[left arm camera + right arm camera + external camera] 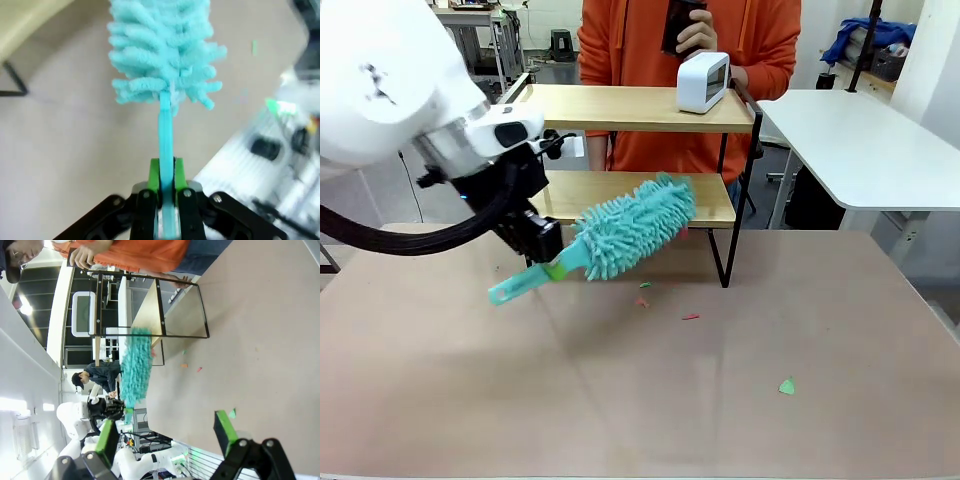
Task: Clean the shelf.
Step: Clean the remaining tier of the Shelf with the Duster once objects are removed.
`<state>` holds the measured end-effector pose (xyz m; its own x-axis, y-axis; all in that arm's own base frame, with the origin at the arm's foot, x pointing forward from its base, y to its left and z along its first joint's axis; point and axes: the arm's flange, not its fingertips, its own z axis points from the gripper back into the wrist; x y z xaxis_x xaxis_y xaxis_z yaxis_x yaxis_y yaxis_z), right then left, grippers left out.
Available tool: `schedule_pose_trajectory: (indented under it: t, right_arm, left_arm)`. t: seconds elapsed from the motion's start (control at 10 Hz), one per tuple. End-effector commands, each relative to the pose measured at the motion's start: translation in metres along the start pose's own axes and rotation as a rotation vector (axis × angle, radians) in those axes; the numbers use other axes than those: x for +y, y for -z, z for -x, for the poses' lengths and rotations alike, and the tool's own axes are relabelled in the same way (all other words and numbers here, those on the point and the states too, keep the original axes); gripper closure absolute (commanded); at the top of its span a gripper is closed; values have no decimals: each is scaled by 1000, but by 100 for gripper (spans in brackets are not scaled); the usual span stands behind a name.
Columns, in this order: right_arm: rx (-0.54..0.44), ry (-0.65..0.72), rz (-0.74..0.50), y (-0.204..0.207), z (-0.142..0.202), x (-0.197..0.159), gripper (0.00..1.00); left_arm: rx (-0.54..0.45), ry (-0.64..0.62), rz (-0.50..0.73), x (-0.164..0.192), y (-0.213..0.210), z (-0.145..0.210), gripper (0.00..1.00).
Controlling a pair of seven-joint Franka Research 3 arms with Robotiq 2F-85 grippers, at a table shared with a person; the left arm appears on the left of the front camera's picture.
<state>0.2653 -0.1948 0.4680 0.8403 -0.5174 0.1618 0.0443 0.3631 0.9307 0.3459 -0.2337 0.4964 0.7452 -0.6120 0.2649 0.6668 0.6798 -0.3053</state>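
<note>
The left gripper (548, 262) is clamping the handle of a teal duster (632, 224), whose fluffy head is hanging tilted just before the lower board of the shelf (620, 108). The shelf is standing at the far side of the table (620, 410), carrying a white device (703, 82), with a person (620, 40) behind it. Red scraps (690, 316) and a green scrap (787, 386) are lying in front. The right gripper (166, 435) is gaping wide, holding nothing.

Downward-tilted left tool (550, 265) clenched tight; right tool (167, 432) wide open, jaws well apart
</note>
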Motion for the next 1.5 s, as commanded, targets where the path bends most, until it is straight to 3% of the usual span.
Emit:
schedule_pose_trajectory:
  t: [0.0,0.3,0.5,0.8,0.9,1.2,1.4]
  right_arm:
    - [-13,-25,-29,3,-1,0,0]
    - [-13,-25,-29,3,-1,0,0]
    - [-13,-25,-29,3,-1,0,0]
    - [-13,-25,-29,3,-1,0,0]
    - [-13,-25,-29,3,-1,0,0]
    - [-13,-25,-29,3,-1,0,0]
    - [-13,-25,-29,3,-1,0,0]
  left_arm:
    - [139,133,104,5,-26,25,88]
    - [222,248,354,2,-68,57,88]
    - [235,291,438,2,-84,73,88]
    - [136,369,572,24,-153,130,88]
    - [46,345,606,41,-182,153,88]
    - [-448,128,571,99,-239,237,88]
    - [-790,-175,529,133,-248,276,88]
